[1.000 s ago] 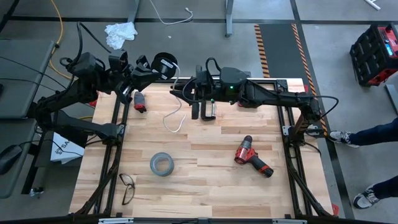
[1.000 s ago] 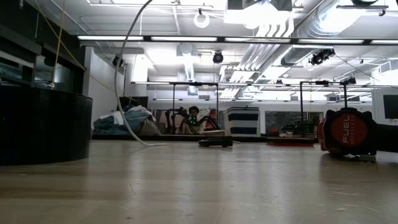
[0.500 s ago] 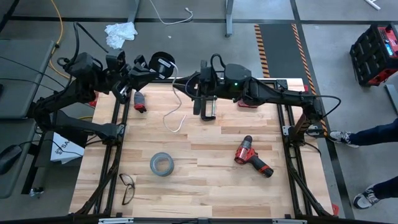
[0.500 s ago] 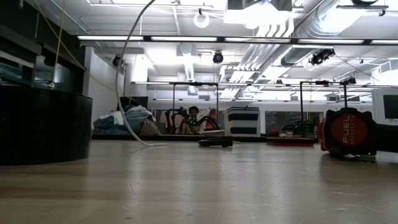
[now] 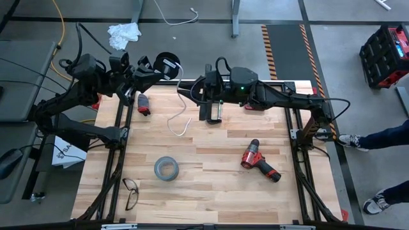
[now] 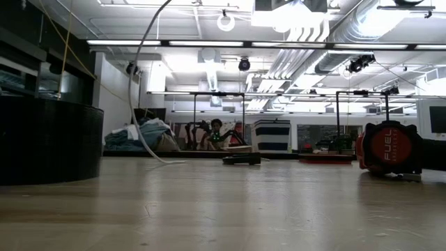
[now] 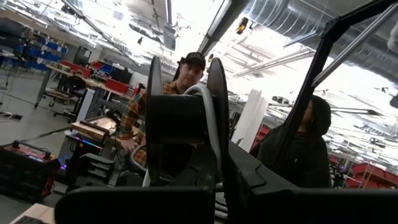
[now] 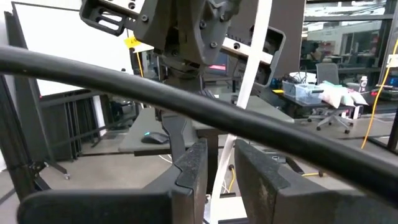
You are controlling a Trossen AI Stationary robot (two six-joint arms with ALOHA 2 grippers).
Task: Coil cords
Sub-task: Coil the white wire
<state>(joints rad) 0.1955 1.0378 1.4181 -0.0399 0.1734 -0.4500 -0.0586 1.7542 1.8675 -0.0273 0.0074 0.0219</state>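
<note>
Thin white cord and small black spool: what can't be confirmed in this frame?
- Left gripper grip on the small black round spool: high view too small; in the left wrist view the spool hides the fingertips.
- Right gripper contact with the thin white cord: the cord passes at the fingertips, but the high view is too small to show touch.
- Low view: neither gripper shows.

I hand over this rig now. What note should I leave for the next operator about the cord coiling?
Left hand: shut on the black spool, raised above the table's edge.
Right hand: fingers apart, hovering over the table beside the left hand.
White cord: hangs from the spool; its free end lies loose on the table.
Done: the spool is lifted, and the left wrist view shows some cord on it.
Left: wind the loose length onto the spool.
</note>
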